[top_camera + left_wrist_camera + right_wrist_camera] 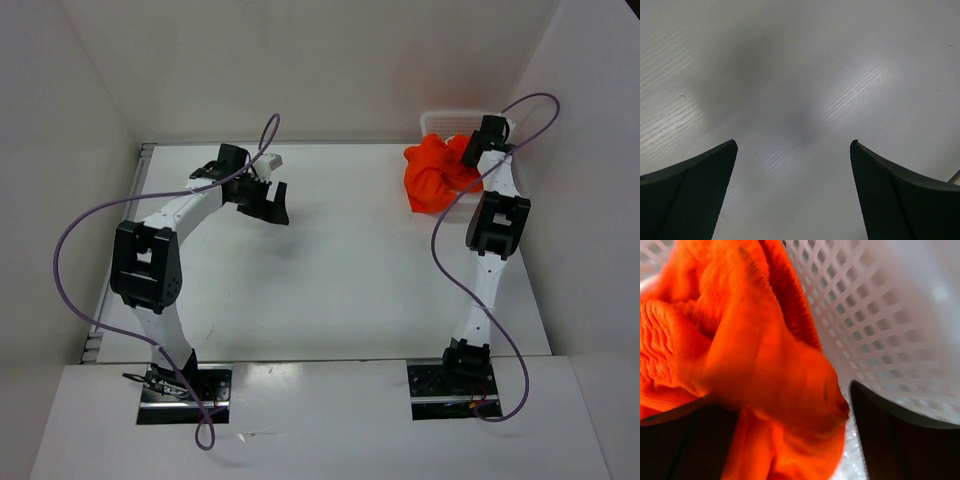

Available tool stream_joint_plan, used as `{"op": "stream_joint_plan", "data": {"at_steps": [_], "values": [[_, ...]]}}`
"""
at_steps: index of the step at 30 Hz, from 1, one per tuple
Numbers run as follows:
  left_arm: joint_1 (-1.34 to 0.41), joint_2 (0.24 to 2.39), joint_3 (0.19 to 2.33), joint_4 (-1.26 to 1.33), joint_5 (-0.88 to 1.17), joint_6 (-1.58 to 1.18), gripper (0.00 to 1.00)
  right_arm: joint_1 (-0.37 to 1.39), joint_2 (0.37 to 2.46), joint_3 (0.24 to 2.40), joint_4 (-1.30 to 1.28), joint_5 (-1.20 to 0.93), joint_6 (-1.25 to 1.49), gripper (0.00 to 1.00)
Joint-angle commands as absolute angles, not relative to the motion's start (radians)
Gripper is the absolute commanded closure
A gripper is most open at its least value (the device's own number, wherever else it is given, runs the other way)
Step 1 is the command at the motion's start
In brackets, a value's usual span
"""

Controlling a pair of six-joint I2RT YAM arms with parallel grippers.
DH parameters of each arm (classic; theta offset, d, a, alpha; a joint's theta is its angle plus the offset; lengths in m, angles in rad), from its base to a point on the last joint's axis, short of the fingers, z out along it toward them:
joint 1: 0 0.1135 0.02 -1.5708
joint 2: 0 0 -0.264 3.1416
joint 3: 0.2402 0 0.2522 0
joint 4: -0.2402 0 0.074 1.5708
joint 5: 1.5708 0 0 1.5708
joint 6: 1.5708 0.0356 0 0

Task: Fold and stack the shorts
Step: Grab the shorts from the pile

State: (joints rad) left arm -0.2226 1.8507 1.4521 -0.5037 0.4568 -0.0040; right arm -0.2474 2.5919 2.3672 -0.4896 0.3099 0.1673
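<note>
Orange shorts (432,178) bunched at the surface's (330,270) 1 o'clock corner.
They lie against the white basket (445,120); the right gripper (772,410) is released, its jaws astride the fabric; the left gripper (792,145) is released, over the surface at 11 o'clock.

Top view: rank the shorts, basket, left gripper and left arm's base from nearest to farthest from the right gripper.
1. shorts and basket, far right corner, both at the right gripper: too close to call.
2. left gripper, far side, left of centre.
3. left arm's base, near left edge.
</note>
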Motion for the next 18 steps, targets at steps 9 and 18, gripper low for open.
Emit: {"op": "stream_joint_plan", "data": {"at_steps": [9, 18], "values": [[-0.227, 1.858, 1.493, -0.509, 0.537, 0.000, 0.00, -0.223, 2.562, 2.457, -0.472, 0.272, 0.155, 1.00], [-0.227, 1.783, 1.493, -0.500, 0.511, 0.000, 0.00, -0.150, 2.297, 2.595, -0.505, 0.348, 0.225, 1.00]]}}
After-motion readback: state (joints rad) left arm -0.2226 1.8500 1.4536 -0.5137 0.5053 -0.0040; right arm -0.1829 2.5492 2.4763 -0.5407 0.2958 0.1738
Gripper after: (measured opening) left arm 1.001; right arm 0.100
